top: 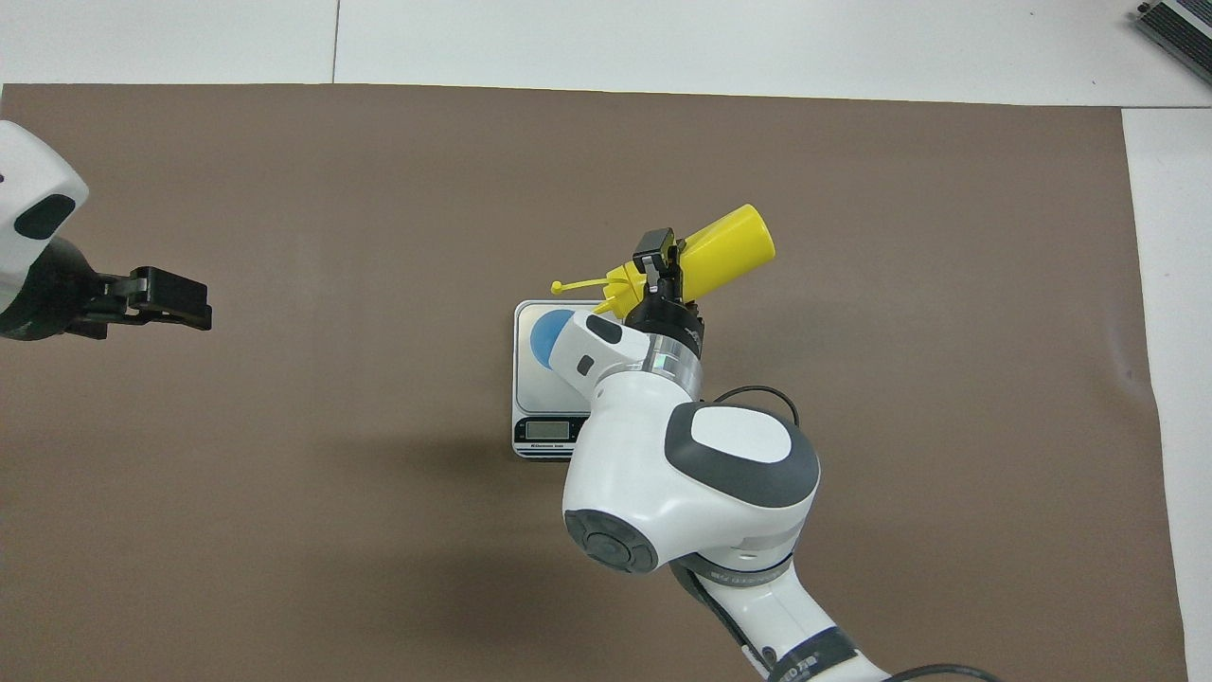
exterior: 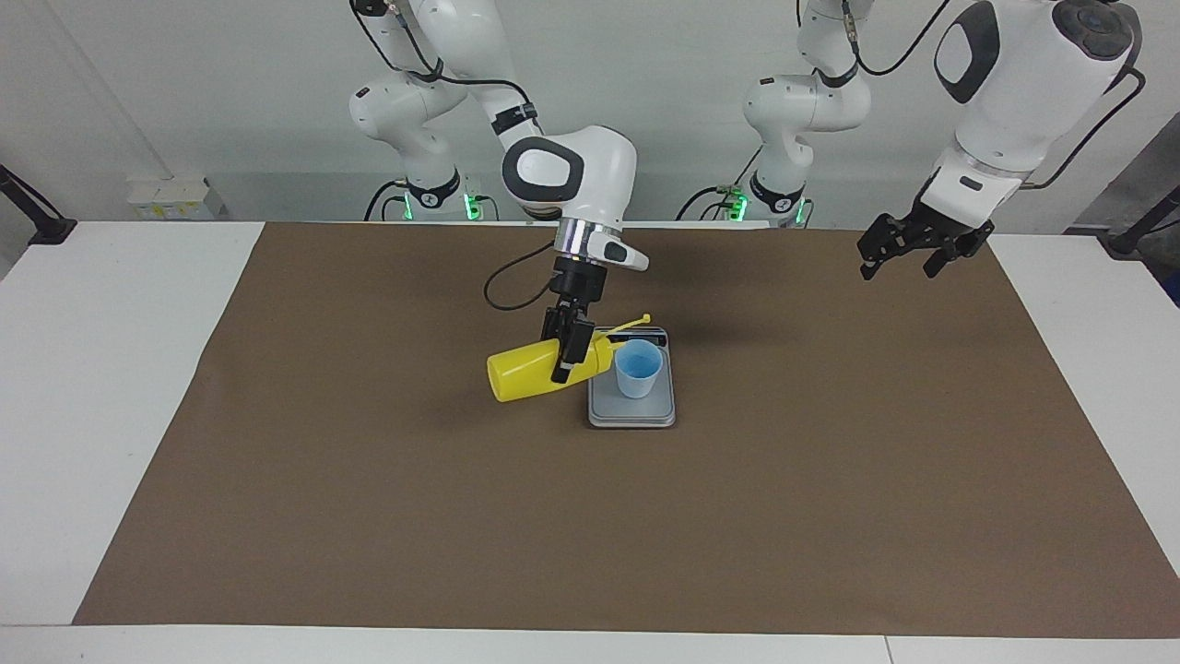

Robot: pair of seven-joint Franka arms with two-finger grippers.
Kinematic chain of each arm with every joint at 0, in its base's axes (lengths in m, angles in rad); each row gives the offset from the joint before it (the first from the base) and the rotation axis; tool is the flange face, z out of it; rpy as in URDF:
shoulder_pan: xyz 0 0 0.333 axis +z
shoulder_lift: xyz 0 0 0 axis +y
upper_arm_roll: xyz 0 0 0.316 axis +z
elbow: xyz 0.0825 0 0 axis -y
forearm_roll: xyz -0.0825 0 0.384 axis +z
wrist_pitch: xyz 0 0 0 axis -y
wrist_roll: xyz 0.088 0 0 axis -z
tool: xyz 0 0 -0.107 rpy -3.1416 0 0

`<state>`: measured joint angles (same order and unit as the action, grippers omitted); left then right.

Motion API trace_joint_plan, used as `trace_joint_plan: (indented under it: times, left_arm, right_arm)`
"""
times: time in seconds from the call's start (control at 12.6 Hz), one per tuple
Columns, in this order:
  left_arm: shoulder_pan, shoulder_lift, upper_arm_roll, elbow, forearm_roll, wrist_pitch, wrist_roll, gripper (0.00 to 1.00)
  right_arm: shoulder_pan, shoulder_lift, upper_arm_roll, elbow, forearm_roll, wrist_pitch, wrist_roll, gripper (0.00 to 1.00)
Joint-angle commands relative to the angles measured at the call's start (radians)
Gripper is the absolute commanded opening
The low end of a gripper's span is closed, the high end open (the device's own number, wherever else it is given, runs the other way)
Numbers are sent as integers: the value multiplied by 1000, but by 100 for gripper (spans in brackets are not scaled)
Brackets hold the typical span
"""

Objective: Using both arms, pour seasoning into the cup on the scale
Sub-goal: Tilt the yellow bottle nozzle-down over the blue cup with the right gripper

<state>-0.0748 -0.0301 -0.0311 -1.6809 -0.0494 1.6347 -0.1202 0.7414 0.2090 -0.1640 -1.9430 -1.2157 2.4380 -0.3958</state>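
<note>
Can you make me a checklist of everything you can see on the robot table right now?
Surface: brown mat over a white table.
Job's things: yellow seasoning bottle tipped sideways in the air, nozzle toward the light blue cup; cup upright on the scale.
Clutter: nothing seen.
Grippers: right gripper shut on the bottle; left gripper open, waiting over the mat at the left arm's end.
Cables: black cable looping by the right wrist.
Surroundings: grey wall, arm bases with green lights.
</note>
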Motion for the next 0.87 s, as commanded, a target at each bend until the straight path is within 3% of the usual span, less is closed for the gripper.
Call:
trace_joint_plan:
  times: [0.0, 0.24, 0.4, 0.79]
  left_arm:
    - [-13, -27, 10, -31, -13, 20, 8, 100]
    - [-11, -27, 10, -31, -13, 22, 8, 100]
    - [-10, -27, 10, -31, -13, 22, 8, 100]
    - [-14, -27, 8, -29, -13, 19, -3, 100]
  right_arm:
    - [31, -5, 3, -10, -90, -40, 12, 0]
    - [93, 35, 4, -16, -298, -161, 130, 0]
    - [142, 62, 4, -16, -360, -256, 163, 0]
    - [165, 93, 4, -28, -484, -350, 218, 0]
